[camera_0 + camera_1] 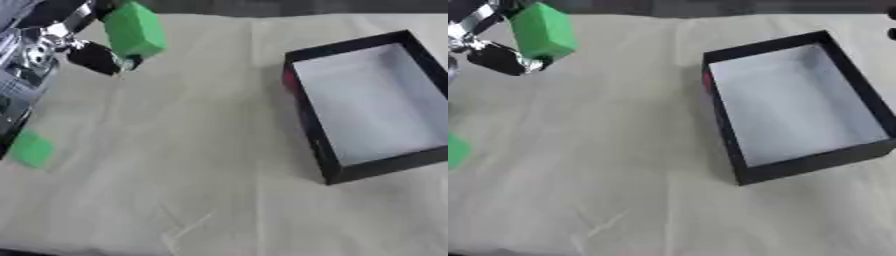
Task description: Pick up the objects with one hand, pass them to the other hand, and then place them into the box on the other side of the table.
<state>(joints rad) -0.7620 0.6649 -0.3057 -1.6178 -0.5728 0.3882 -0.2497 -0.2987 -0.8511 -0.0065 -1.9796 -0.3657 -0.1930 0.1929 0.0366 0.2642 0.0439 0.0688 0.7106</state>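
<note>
My left hand [92, 56] is raised at the upper left, its fingers curled round a bright green block [134, 29] held above the table. A second, smaller green piece [32, 148] lies on the cloth at the left edge, below that arm. The black box [308, 117] with a pale inside stands at the right and holds nothing that I can see. Only dark tips of my right hand [892, 34] show at the upper right edge.
A beige cloth [201, 165] with creases covers the table. A small red patch [287, 80] shows on the outside of the box's left wall. My silver and black left forearm [22, 65] runs down the left edge.
</note>
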